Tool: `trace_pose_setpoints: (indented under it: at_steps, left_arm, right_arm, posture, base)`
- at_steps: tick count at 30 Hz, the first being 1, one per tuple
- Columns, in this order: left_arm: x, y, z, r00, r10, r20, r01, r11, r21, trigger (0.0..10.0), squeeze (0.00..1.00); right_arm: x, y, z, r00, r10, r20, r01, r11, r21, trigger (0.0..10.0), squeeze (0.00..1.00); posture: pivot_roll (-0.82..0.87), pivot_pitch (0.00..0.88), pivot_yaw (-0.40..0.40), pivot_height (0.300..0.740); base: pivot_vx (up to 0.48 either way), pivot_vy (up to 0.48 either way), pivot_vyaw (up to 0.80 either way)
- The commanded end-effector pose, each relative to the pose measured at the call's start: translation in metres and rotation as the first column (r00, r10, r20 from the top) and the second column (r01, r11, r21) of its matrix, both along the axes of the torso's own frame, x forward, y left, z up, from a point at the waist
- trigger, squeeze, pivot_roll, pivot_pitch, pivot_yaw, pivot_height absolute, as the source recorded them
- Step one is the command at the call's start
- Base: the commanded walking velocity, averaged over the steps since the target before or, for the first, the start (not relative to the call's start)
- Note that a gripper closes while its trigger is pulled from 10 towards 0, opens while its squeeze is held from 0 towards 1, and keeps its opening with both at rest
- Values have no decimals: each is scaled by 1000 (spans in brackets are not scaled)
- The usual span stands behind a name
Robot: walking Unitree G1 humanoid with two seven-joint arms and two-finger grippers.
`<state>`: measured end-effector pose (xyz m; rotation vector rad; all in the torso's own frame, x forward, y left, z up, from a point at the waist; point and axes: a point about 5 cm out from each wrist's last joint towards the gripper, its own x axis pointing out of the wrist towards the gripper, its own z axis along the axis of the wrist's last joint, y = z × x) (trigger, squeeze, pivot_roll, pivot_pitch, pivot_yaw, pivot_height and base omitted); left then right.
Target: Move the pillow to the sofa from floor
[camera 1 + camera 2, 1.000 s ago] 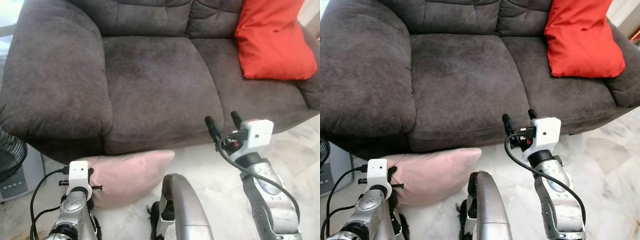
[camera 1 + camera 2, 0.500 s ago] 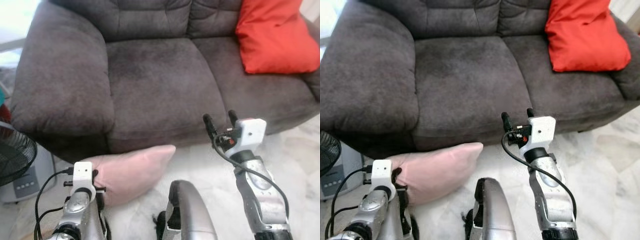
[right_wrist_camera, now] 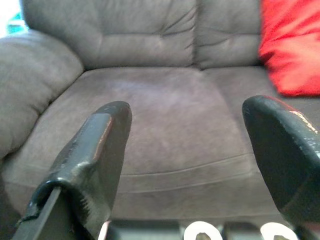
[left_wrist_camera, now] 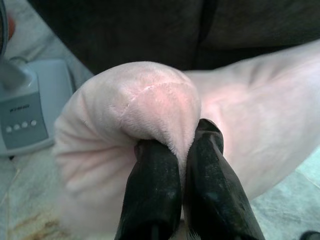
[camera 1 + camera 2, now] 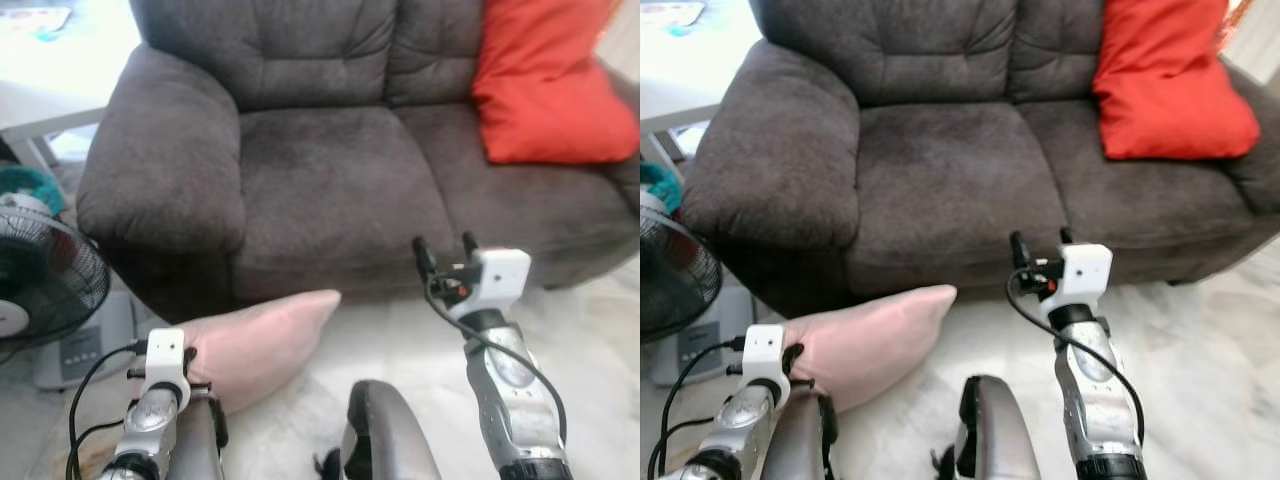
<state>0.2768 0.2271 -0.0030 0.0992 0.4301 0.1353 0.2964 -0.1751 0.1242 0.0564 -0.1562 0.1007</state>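
Pink pillow [image 5: 255,340] pinched at one corner by left gripper [image 4: 172,150], long axis stretched toward sofa [image 5: 330,170], right gripper [image 5: 443,252] held apart

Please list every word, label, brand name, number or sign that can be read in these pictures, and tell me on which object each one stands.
No text can be read with certainty.
The pale grey plastic base of the floor fan: a short dark word above a row of round buttons, too blurred to read.
The dark grey fabric sofa, the red cushion and the pale pink pillow held by the left hand: no writing.
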Motion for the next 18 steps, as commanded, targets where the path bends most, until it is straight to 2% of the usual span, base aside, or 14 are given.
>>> trace_pose_setpoints:
  at_steps: [1,11,15,18]
  left_arm:
    - [8,5,10,999,0,43,-1,1000,28,10000,0]
    - [16,4,22,994,3,111,-9,999,50,10000,0]
    - [25,2,37,979,-40,202,23,996,86,10000,0]
    - [33,-5,55,948,-96,302,65,992,110,10000,0]
  right_arm:
    - [-1,0,-4,1000,-8,-9,8,1000,-3,10000,0]
    - [1,3,-7,1000,-4,-10,4,1000,9,10000,0]
    - [2,3,-8,1000,-4,-12,4,1000,9,10000,0]
    - [2,4,-9,1000,2,-15,-2,1000,8,10000,0]
  posture:
    - [59,20,-60,538]
    - [76,32,-67,538]
    - [81,37,-71,538]
    - [86,39,-75,538]
  base:
    - [-285,0,0]
    - [-28,0,0]
    - [0,0,0]
    - [0,0,0]
